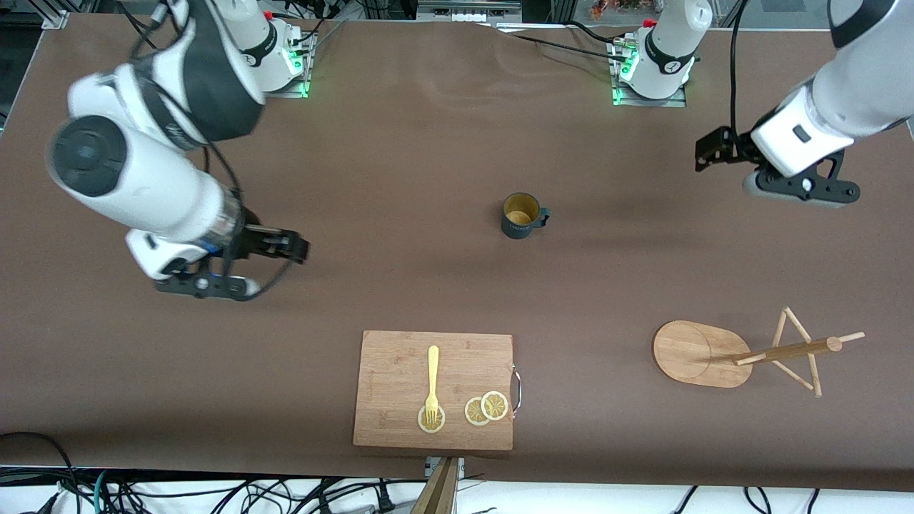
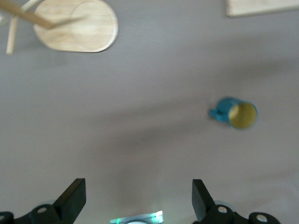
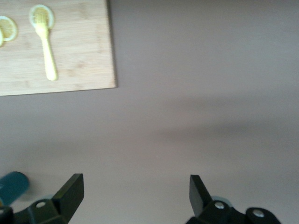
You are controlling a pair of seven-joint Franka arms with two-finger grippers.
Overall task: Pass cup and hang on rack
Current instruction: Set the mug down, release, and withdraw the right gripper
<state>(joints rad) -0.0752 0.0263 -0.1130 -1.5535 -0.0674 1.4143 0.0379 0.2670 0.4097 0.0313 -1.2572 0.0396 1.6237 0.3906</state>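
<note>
The cup (image 1: 522,216) stands untouched mid-table; my left gripper (image 2: 138,198) and right gripper (image 3: 135,193) hover open, empty. Next, I judge, comes the grasp, then the rack (image 1: 742,351).

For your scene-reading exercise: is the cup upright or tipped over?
Upright. The cup stands on the table, its round mouth facing up, its yellowish inside visible, apart from both grippers.

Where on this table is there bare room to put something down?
Bare brown cloth lies all round the cup: between it and the cutting board, and between it and the rack. The board is crowded with a fork and lemon slices. Both the left pincer and right pincer hang open above bare cloth.
</note>
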